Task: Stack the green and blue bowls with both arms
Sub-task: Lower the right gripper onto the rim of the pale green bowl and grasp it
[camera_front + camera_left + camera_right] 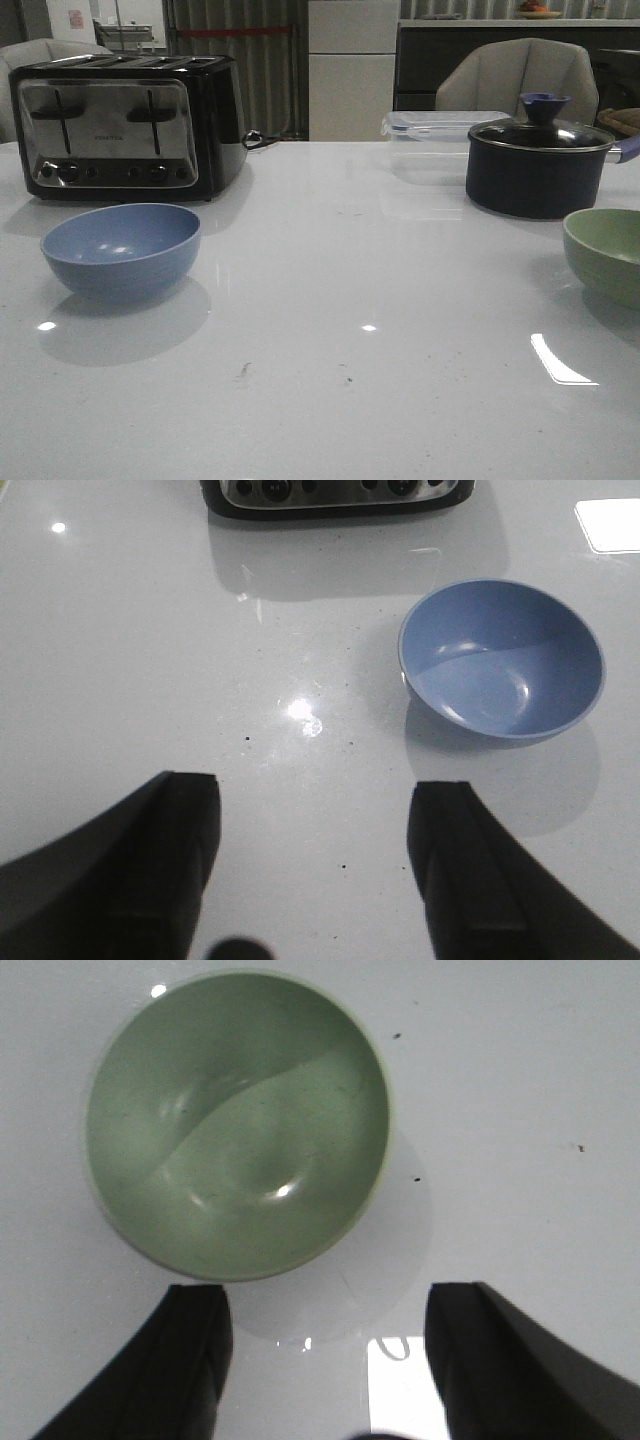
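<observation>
Both sets of fingers are seen spread wide, nothing held or touched. In the left wrist view, the left gripper [315,865] is shown w/ dark fingers [170,870] apart over bare table [130,660]; the blue bowl [502,658] is found ahead of the fingertips and off to the side of the far finger, approx 1 o'clock from the gap, well clear of both pads. In the right wrist view, the right gripper [325,1360] is likewise open, fingers [195,1360] apart; the green bowl [238,1125] is placed just ahead, approx 11 o'clock from the gap, its near rim close to the fingertips but not touched. Both bowls are set upright, mouths up; being round, no long axis can be given. In the front view neither gripper is seen; the blue bowl [121,250] is at approx 9 o'clock on the table, in front of the toaster [125,125], the green bowl [606,255] at 3 o'clock, cut by the frame edge, near the lidded pot [540,165]. The bowls are kept well apart.
</observation>
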Controlling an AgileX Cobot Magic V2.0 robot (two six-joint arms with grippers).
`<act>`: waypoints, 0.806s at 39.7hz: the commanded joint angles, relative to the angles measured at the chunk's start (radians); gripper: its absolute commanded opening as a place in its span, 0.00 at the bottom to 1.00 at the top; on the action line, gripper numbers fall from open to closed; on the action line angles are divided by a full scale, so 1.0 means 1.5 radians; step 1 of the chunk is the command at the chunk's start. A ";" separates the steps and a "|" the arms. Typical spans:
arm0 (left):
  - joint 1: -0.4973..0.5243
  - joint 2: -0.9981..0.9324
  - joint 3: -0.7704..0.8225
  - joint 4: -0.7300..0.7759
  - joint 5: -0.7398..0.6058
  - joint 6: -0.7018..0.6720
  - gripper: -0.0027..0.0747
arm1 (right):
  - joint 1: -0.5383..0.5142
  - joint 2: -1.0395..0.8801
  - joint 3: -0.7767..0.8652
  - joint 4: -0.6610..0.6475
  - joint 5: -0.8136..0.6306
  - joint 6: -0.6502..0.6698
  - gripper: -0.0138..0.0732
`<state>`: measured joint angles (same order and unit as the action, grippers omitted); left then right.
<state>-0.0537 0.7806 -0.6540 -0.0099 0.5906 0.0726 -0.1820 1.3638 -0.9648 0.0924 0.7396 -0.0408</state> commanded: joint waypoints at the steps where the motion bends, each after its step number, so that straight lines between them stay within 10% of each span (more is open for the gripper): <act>1: 0.001 -0.001 -0.023 0.001 -0.048 0.001 0.65 | -0.020 0.046 -0.069 0.002 0.010 -0.003 0.77; 15: 0.001 -0.001 -0.023 0.001 -0.048 0.001 0.65 | -0.036 0.232 -0.192 0.001 0.043 -0.015 0.74; 32: 0.001 -0.001 -0.023 0.001 -0.048 0.001 0.65 | -0.036 0.300 -0.231 0.003 0.048 -0.033 0.28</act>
<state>-0.0537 0.7806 -0.6540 -0.0099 0.5906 0.0743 -0.2307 1.8670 -1.2805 0.0985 0.8193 -0.0623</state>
